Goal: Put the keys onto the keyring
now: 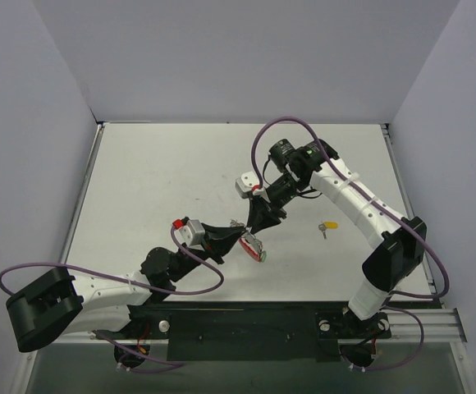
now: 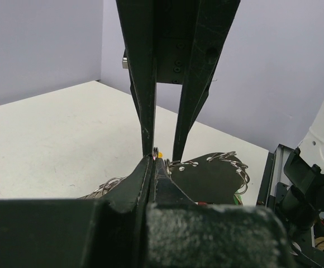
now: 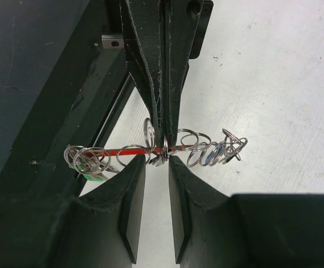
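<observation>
The left gripper (image 3: 163, 142) is clenched on the keyring (image 3: 129, 149), pinching a small ring near the middle of its flat red body and holding it above the table (image 1: 164, 180). A green-capped key (image 3: 92, 170) hangs at one end and a blue-capped key (image 3: 213, 154) at the other. The right gripper (image 3: 157, 167) is released, its fingers apart and straddling the small ring just beside that pinch. Further right, a yellow-capped key (image 1: 329, 225) lies on the table, well apart from the ring. To do this step well, the left pinch should probably hold steady. The right gripper should avoid snagging the small rings and take the loose key by its cap, leaving its hole free.
</observation>
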Motion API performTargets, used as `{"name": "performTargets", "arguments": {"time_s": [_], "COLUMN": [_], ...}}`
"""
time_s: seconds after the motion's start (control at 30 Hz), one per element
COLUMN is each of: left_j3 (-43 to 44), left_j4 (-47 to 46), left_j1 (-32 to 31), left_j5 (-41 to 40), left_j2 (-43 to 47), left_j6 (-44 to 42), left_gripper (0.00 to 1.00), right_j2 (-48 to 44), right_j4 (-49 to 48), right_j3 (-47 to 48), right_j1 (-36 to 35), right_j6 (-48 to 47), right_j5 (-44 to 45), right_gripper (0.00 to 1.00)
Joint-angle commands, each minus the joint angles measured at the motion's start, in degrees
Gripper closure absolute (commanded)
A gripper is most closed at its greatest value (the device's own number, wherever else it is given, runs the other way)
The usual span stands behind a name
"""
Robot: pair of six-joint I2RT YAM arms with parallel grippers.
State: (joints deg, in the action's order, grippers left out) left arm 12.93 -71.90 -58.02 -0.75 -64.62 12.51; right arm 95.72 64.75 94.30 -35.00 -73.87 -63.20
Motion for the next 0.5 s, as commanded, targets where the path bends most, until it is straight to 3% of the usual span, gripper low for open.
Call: {"name": "performTargets", "arguments": {"time_s": [0.0,0.2,0.47], "left_j3": [1.8,1.7,1.7], "left_j4": [-12.8,-13.1,-13.3], "left_j1": [0.3,0.3,0.3], "left_j5": [2.2,2.2,2.3], "left_j2": [0.5,0.5,0.5], "left_j6": [0.9,1.3,1.4], "left_gripper": [1.0,1.0,1.0], "right_j2": [0.6,0.8,1.1], "right_j4": [2.3,2.4,2.4], "right_j3": [-0.7,-0.7,-0.5], "right_j1": [-0.3,-0.3,-0.9], "right_j6": [-1.6,-1.8,-1.9], "right_j5": [-1.0,-1.2,-0.3], "right_gripper": [0.8,0.82,1.0]}}
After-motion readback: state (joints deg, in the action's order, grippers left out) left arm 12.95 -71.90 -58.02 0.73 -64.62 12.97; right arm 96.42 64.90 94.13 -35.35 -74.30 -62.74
